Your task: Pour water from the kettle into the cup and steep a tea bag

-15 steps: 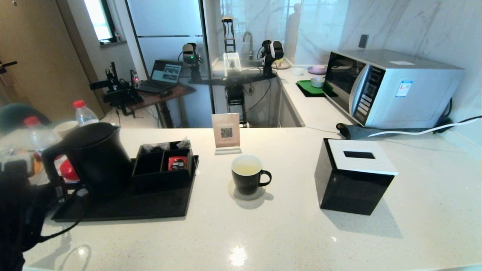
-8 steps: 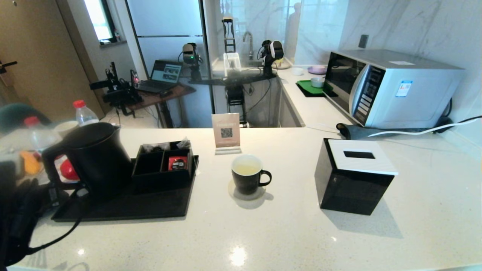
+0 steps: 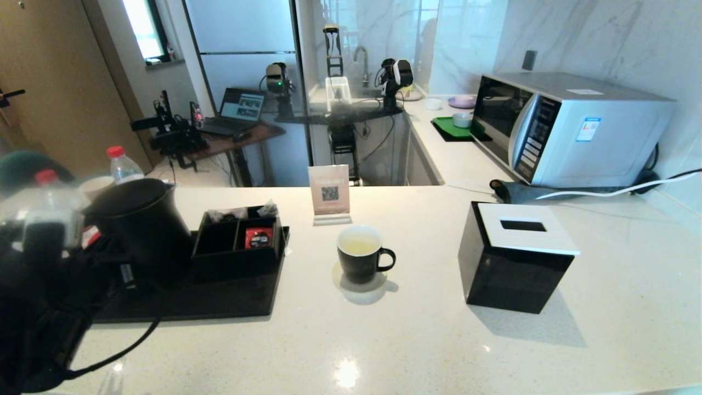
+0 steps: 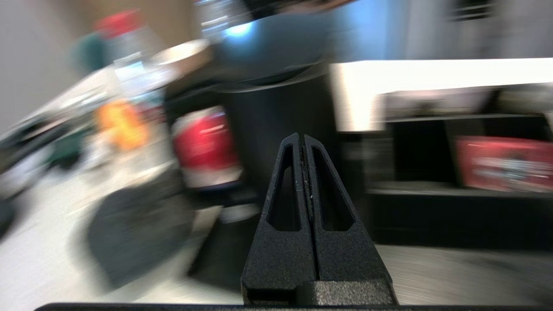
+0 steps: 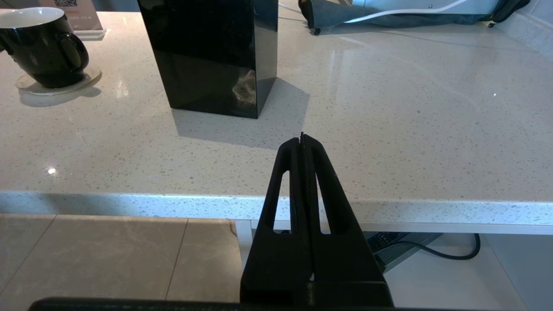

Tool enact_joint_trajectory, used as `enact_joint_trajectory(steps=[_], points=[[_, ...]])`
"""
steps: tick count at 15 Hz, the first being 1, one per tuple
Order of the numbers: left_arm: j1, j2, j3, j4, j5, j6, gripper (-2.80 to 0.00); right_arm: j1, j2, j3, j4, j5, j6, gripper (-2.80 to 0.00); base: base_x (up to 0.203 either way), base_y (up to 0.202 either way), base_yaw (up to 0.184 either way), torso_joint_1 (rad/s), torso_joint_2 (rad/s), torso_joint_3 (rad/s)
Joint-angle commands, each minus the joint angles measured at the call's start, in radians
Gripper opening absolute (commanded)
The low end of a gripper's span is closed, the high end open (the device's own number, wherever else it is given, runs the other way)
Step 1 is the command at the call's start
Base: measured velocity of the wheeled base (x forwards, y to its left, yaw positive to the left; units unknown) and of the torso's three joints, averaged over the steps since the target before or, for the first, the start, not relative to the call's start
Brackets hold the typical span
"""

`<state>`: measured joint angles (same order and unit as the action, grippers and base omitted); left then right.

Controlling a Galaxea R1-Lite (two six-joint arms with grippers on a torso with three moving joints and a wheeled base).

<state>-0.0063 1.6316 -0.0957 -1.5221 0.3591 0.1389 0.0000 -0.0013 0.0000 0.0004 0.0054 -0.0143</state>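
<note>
Head view: QR code sign (image 3: 329, 194) behind the cup (image 3: 360, 260).

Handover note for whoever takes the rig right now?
Left hand: shut, empty, beside the kettle, not gripping its handle.
Right hand: shut, empty, parked above counter height at the front edge.
Kettle stands on the black tray at the counter's left.
Cup sits on a coaster mid-counter, pale liquid inside.
Tea bag: not clearly visible; no string shows at the cup.
Done: cup holds liquid.
Left: confirm whether the pour is finished, find the tea bag, steep it.
</note>
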Motion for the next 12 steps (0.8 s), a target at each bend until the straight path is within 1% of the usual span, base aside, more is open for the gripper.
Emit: enact_joint_trajectory(steps=[1, 4, 7, 8, 9, 10, 12], points=[[-0.142, -0.039, 0.009, -0.048, 0.003, -0.002, -2.8, 0.0, 0.001, 0.0, 0.0, 0.001, 0.0, -2.8, 0.0, 0.0, 0.0, 0.0, 0.0, 0.0], [-0.286, -0.079, 0.015, -0.026, 0.003, -0.004, -2.8, 0.0, 0.001, 0.0, 0.0, 0.001, -0.001, -2.8, 0.0, 0.0, 0.0, 0.0, 0.0, 0.0], [-0.402, -0.122, -0.005, 0.021, 0.003, -0.004, -2.8, 0.0, 0.001, 0.0, 0.0, 0.001, 0.0, -2.8, 0.0, 0.0, 0.0, 0.0, 0.0, 0.0], [-0.429, -0.142, -0.024, 0.044, 0.004, -0.004, -2.8, 0.0, 0.001, 0.0, 0.0, 0.001, -0.001, -2.8, 0.0, 0.0, 0.0, 0.0, 0.0, 0.0], [-0.442, -0.165, -0.057, 0.09, 0.004, -0.004, -2.8, 0.0, 0.001, 0.0, 0.0, 0.001, 0.0, -2.8, 0.0, 0.0, 0.0, 0.0, 0.0, 0.0], [-0.447, -0.188, -0.095, 0.147, 0.004, -0.004, -2.8, 0.0, 0.001, 0.0, 0.0, 0.001, -0.001, -2.8, 0.0, 0.0, 0.0, 0.0, 0.0, 0.0], [-0.445, -0.244, -0.171, 0.304, 0.005, -0.013, -2.8, 0.0, 0.001, 0.0, 0.0, 0.001, 0.0, -2.8, 0.0, 0.0, 0.0, 0.0, 0.0, 0.0]])
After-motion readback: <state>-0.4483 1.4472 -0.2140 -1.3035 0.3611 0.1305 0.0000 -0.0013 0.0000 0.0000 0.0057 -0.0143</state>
